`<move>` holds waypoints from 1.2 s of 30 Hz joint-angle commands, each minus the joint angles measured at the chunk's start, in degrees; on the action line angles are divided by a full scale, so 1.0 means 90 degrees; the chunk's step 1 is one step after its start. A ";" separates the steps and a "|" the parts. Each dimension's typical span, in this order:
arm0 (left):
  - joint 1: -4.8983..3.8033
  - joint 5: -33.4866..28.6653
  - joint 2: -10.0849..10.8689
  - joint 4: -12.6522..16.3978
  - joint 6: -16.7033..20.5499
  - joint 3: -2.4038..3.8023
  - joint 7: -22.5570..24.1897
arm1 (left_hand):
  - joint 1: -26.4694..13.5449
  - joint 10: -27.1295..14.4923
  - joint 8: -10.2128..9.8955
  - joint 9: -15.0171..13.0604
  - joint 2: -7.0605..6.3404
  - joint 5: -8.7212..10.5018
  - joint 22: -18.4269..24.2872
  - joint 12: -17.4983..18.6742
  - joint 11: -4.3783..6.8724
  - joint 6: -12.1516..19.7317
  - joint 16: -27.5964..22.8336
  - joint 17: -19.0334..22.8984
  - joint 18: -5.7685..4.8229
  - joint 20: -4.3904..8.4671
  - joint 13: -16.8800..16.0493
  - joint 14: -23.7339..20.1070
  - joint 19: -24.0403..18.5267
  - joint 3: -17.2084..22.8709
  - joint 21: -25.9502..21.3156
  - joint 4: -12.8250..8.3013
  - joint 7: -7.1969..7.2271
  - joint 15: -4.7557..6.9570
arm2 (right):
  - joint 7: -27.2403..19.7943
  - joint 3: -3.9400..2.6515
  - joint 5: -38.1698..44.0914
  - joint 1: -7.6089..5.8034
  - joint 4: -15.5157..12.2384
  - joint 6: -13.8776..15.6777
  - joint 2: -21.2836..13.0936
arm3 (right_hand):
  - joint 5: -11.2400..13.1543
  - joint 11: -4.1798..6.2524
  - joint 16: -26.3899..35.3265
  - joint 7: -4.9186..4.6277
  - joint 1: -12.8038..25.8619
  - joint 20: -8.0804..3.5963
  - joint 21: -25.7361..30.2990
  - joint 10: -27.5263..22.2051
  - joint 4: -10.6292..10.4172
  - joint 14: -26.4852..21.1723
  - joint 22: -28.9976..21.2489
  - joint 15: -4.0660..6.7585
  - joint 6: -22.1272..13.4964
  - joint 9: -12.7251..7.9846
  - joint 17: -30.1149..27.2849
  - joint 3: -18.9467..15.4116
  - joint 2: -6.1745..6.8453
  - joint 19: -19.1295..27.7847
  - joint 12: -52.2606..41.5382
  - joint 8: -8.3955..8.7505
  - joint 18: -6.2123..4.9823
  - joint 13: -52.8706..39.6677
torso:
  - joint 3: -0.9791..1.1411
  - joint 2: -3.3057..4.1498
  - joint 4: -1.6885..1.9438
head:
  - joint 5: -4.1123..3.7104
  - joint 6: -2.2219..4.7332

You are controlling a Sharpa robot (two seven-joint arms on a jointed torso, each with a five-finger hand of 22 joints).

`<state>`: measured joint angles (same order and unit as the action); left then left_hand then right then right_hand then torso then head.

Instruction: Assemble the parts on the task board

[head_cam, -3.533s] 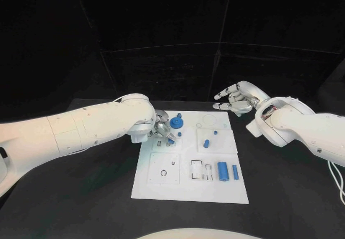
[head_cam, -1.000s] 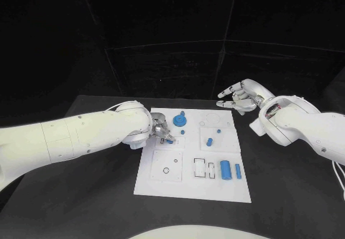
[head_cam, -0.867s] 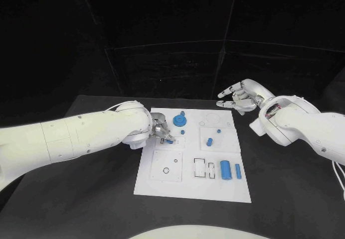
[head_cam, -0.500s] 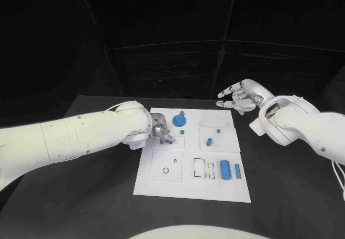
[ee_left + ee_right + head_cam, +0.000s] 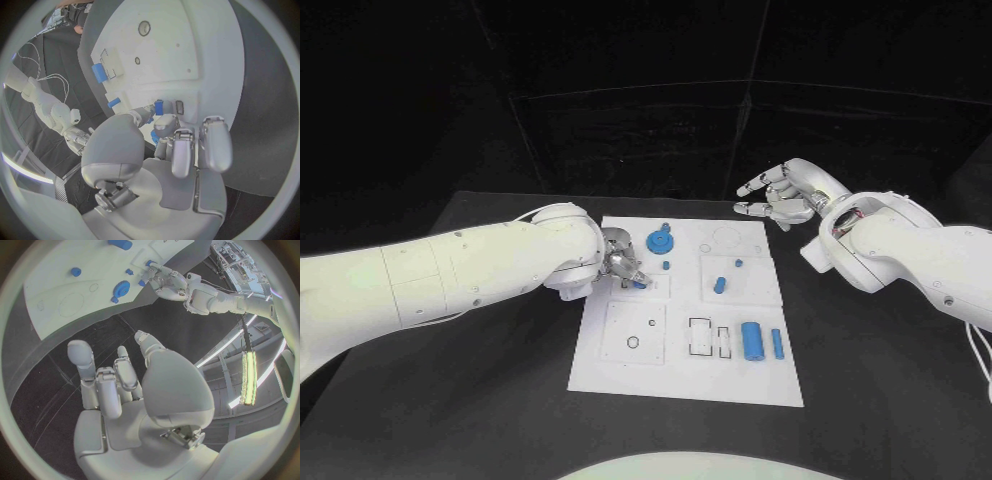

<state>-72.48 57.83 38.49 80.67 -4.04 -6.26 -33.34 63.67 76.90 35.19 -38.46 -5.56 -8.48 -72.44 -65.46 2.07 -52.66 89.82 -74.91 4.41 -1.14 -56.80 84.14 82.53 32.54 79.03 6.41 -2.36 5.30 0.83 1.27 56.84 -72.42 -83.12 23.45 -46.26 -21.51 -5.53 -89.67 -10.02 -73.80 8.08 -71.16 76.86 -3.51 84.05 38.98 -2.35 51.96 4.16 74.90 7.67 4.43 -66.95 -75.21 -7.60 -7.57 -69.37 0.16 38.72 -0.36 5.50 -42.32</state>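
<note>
The white task board (image 5: 687, 375) lies in the middle of the black table. My left hand (image 5: 619, 264) is low over the board's left side and pinches a small blue part (image 5: 636, 283) in its fingertips. The left wrist view shows this blue part (image 5: 159, 107) right beside a small rectangular slot (image 5: 179, 107). A round blue gear-like part (image 5: 659, 240) stands just beyond that hand. My right hand (image 5: 783, 195) hovers above the table off the board's far right corner, fingers apart and holding nothing.
Two small blue pegs (image 5: 665, 265) (image 5: 737, 264) and a short blue piece (image 5: 718, 284) sit mid-board. A blue cylinder (image 5: 753, 341) and a thin blue bar (image 5: 777, 343) lie near the right edge, beside rectangular recesses (image 5: 710, 337). A square plate with a hole (image 5: 635, 333) sits front left.
My left hand stays at the same spot on the board with the small blue part between its fingertips. My right hand has kept its place off the far corner.
</note>
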 commanded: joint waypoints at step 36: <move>-0.0121 -0.0299 -0.0424 -0.0575 -0.0622 -0.0013 -0.0237 | -0.0703 0.0185 0.0097 -0.0068 0.0265 -0.0008 -0.0059 -0.0242 0.0054 -0.0212 0.0020 -0.1677 -0.0080 0.0040 -0.0216 0.0651 0.0080 0.1061 0.0029 -0.0678 0.0102 0.0037 | -0.0004 -0.0005 0.0012 -0.0013 -0.0021 -0.0020 0.0014 | -0.0004 0.0009 -0.0036 -0.0011 0.0039 0.0003 0.0044 -0.0017 -0.0037 0.0661 -0.0016 0.0014 0.0041 -0.0006 0.1677 -0.0006 -0.0029 0.0041 0.0021 -0.0041 -0.0120 0.0006 | 0.0004 -0.0003 0.0000 | -0.0035 -0.0041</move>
<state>-73.62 55.24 34.80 75.59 -8.53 -6.30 -34.88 57.91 78.24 35.95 -39.04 -3.31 -8.64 -72.88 -67.45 2.57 -54.13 89.82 -74.91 4.41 -0.79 -58.70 84.14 82.88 37.10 79.03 5.14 -1.52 5.30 0.95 1.27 56.84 -72.42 -83.18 23.44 -46.11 -21.51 -5.53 -89.67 -10.02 -73.81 8.08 -70.95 76.86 -3.51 84.05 38.88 -2.35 51.96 4.16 74.90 7.67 4.43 -66.95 -75.21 -7.60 -7.57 -69.38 0.21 38.71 -0.38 5.23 -42.69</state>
